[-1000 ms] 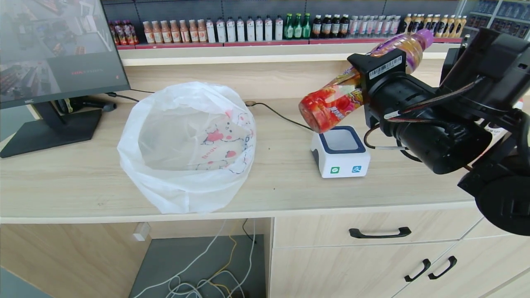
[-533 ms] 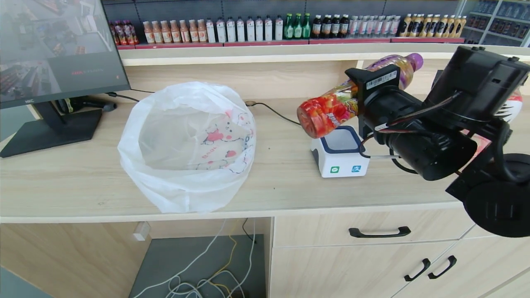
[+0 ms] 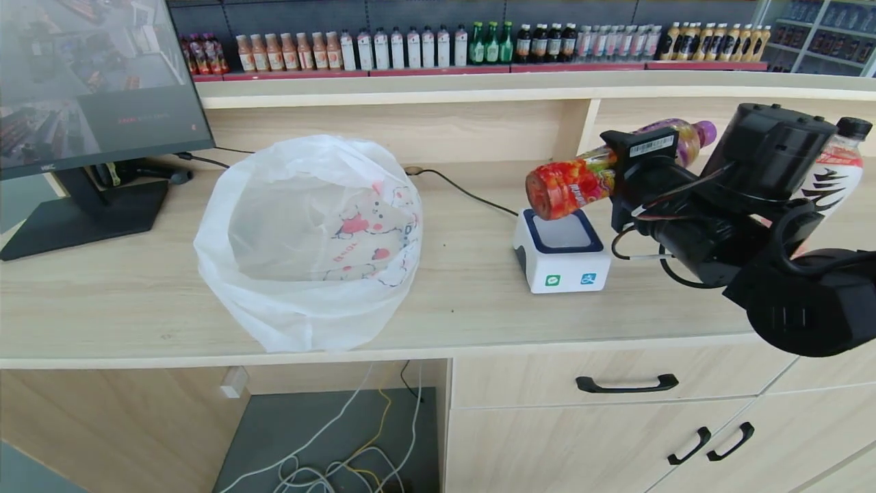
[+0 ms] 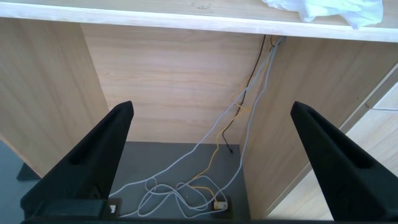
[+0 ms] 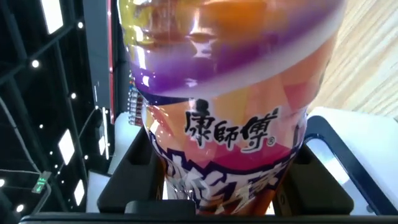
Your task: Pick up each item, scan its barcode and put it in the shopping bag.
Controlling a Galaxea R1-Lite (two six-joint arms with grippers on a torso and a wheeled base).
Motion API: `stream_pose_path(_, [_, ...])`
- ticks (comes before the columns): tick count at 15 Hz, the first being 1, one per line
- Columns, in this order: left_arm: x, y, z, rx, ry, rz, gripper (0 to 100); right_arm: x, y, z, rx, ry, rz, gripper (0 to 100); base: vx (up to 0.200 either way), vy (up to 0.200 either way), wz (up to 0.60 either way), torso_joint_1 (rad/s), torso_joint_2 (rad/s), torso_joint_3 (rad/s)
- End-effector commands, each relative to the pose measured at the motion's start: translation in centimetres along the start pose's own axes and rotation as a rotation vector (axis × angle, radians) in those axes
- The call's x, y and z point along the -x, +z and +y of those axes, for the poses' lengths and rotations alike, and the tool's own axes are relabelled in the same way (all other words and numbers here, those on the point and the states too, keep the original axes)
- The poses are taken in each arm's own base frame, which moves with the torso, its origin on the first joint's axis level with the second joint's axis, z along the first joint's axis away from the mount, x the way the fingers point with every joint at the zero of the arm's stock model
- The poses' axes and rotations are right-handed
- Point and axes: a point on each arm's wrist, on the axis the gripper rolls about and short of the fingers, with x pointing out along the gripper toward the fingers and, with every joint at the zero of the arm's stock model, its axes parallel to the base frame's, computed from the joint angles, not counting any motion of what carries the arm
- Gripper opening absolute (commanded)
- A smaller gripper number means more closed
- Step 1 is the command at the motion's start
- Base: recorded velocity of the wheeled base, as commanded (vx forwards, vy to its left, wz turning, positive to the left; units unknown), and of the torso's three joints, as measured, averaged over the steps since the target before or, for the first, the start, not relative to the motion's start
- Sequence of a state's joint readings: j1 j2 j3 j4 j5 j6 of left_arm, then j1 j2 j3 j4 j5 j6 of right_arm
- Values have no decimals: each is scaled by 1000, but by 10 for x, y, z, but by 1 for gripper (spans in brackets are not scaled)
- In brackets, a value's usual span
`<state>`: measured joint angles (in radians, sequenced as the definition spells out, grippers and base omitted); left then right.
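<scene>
My right gripper [image 3: 624,172] is shut on a juice bottle [image 3: 582,183] with a red-orange label and a purple cap. It holds the bottle lying nearly level, its base just above the dark window of the white barcode scanner [image 3: 561,252] on the counter. Close up in the right wrist view, the bottle [image 5: 230,106] sits between the dark fingers [image 5: 127,171]. The white shopping bag [image 3: 311,236] stands open to the left of the scanner. My left gripper [image 4: 211,162] hangs open in front of the counter, over the floor cables.
A white bottle with a black cap [image 3: 836,164] stands at the right, behind my right arm. A monitor [image 3: 89,103] on its stand fills the back left. A cable [image 3: 458,188] runs across the counter [image 3: 137,294] to the scanner. Drawers [image 3: 626,387] lie below.
My right arm has lowered and drawn back to the right, tipping the bottle flatter and bringing its base down over the scanner window. The white bottle behind has come into sight.
</scene>
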<state>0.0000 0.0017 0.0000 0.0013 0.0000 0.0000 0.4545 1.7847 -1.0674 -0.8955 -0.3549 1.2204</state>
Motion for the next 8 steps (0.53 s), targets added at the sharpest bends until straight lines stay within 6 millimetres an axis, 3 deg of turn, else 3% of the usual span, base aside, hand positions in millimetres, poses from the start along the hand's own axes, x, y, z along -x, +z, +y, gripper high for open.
stream_pose_path(1, [0,0,0,0,0,0,100,-8,-3,-13,-6,-31,-2,0,0,0,0,0,0,0])
stream_pose_path(4, [0,0,0,0,0,0,100,-11,-5,-15,-47,-31,15,0,0,0,0,0,0,0])
stream_pose_path(8, [0,0,0,0,0,0,100,-16,8,-25,-51,-54,-11,0,0,0,0,0,0,0])
